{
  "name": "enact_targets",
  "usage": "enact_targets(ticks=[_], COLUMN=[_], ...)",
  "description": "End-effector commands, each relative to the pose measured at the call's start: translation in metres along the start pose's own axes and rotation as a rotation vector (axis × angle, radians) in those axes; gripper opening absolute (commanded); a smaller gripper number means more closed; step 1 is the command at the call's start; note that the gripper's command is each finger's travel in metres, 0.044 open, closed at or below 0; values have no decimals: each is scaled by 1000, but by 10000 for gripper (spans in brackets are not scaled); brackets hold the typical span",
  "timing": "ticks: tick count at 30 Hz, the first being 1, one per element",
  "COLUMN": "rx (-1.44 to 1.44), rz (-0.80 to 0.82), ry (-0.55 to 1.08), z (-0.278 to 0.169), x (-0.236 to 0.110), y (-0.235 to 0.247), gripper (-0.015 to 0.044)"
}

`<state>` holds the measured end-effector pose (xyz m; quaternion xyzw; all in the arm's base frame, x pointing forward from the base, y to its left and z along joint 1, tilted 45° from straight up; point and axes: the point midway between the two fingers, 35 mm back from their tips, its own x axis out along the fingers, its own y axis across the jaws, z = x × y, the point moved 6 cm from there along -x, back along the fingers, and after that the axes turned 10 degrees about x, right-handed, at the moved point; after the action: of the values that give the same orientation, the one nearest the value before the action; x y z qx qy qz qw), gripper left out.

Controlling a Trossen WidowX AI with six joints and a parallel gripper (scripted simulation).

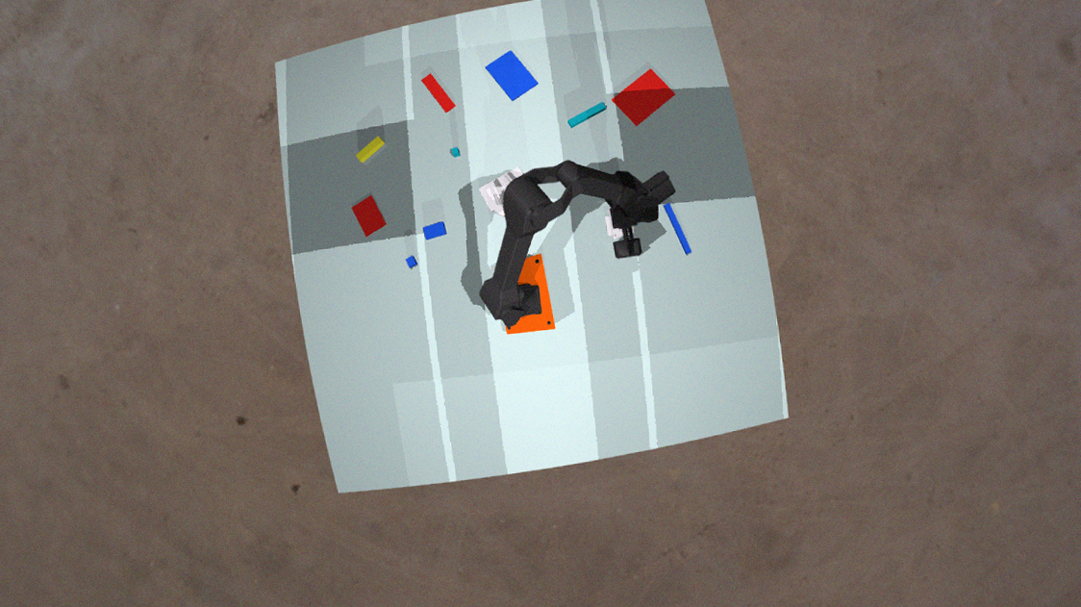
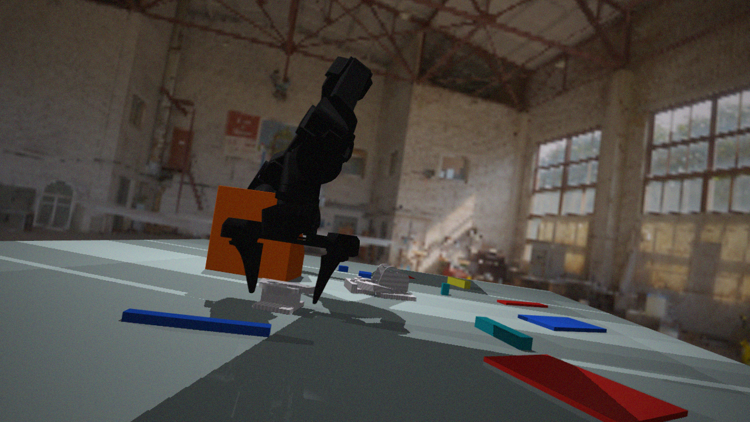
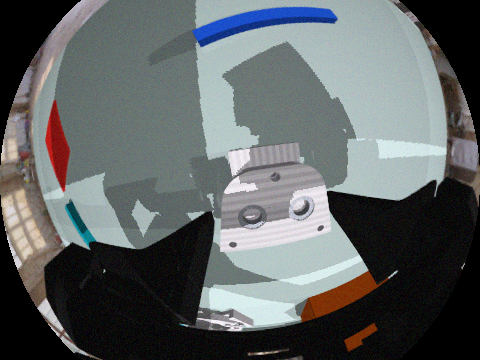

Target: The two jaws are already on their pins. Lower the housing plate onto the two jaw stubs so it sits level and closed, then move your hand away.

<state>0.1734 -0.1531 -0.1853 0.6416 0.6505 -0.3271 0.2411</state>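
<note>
The pale housing plate shows two large round holes and small dark holes in its upper face. It stands on the table on a wider foot, apart from the jaw assembly. My gripper is open and low, with one finger on each side of the plate and nothing held. Small gaps to the plate are hard to judge. The pale jaw assembly stands on the table, partly under the arm in the top view. Its pins and stubs cannot be made out.
An orange block stands by the arm's base. A long blue bar lies beyond the plate. A teal bar and red slab lie off to one side.
</note>
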Motion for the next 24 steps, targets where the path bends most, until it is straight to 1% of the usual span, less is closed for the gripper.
enact_targets(ticks=[1, 7, 20, 24], rx=[6, 6, 0, 0], rz=[3, 3, -1, -1], ry=[5, 5, 1, 1], z=[0, 0, 0, 0], x=[2, 2, 0, 0], y=[0, 0, 0, 0], gripper=[440, 440, 353, 351])
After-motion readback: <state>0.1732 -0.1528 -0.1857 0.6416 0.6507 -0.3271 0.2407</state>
